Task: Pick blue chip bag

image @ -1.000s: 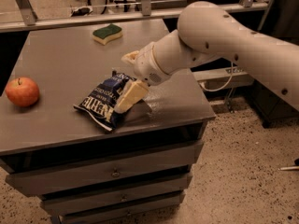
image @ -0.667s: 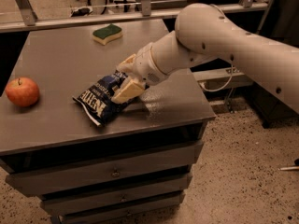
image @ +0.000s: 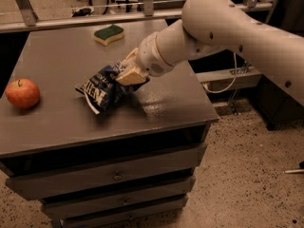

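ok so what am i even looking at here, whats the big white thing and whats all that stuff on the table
The big white thing is a robot arm reaching in from the right. Its tip, the end effector, is a two-finger clamp. The picture comes from a single camera looking down at the table from the front; where that camera is mounted is not known. The grey table has drawers below. On it lie a red apple at the left edge and a green and yellow sponge at the back. In the middle, the end effector is closed on the right end of a blue chip bag, which tilts up toward it. Whether the bag's low end touches the table, I cannot tell.
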Controlling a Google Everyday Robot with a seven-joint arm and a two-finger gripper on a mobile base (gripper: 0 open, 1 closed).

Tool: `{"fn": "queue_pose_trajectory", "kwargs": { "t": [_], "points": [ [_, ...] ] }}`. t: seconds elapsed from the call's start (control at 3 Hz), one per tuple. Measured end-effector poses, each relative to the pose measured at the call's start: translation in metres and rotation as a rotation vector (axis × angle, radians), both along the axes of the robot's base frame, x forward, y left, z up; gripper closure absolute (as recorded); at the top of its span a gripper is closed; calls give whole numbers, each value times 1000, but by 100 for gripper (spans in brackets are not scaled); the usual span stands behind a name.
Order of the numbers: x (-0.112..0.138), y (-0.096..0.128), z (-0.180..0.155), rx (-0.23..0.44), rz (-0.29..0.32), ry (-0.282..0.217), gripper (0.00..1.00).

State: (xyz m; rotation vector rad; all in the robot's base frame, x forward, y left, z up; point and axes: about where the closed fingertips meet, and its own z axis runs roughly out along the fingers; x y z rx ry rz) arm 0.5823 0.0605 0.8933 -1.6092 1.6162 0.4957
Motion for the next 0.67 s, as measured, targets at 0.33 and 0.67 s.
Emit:
{"fn": "queue_pose_trajectory", "kwargs": {
  "t": [0.33, 0.67],
  "points": [
    [9, -11, 41, 48, -39, -7, 100],
    [14, -12, 57, 64, -47, -23, 100]
  ]
}}
